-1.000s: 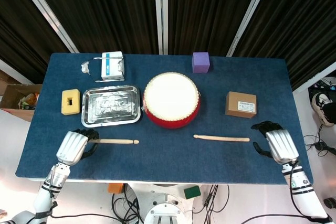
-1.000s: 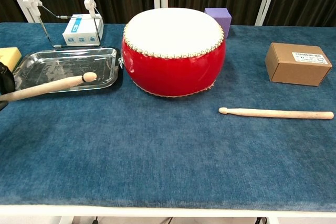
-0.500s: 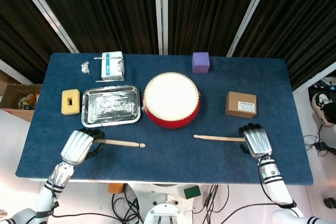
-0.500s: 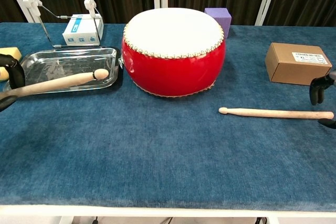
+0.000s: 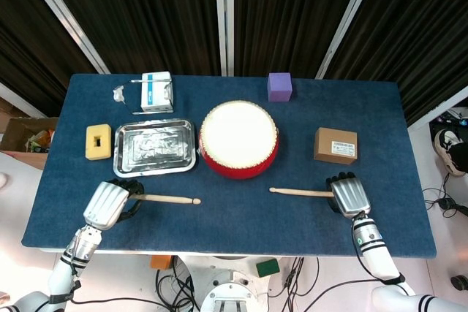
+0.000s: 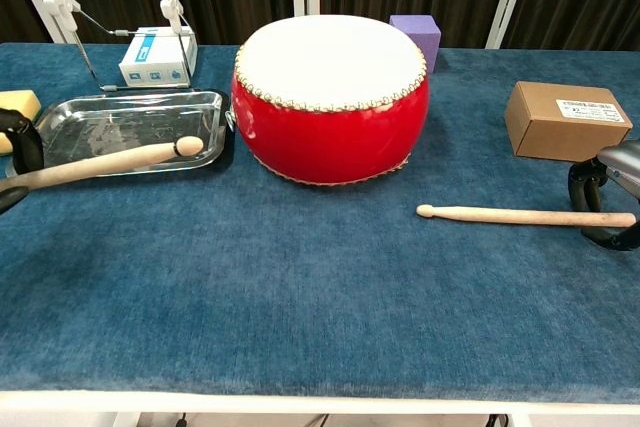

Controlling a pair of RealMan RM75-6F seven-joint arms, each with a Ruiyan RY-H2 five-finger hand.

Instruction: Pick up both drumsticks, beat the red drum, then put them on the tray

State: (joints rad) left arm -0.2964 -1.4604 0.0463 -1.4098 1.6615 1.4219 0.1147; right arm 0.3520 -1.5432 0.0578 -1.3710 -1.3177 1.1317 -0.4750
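The second drumstick [image 5: 300, 192] lies flat on the tabletop [image 5: 234, 217] at lower right of the head view, below the red drum [image 5: 239, 139]. The right hand [image 5: 349, 194] is set over its butt end; whether the fingers [image 6: 578, 184] are clenched cannot be told. A firm wrap should be made before lifting. The other drumstick [image 6: 100, 161] is held raised by the left hand [image 5: 107, 203], near the tray [image 5: 121, 167].

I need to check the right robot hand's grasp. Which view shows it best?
Head view: the whole right robot hand over the drumstick butt. Chest view catches only dark fingers at the frame edge.
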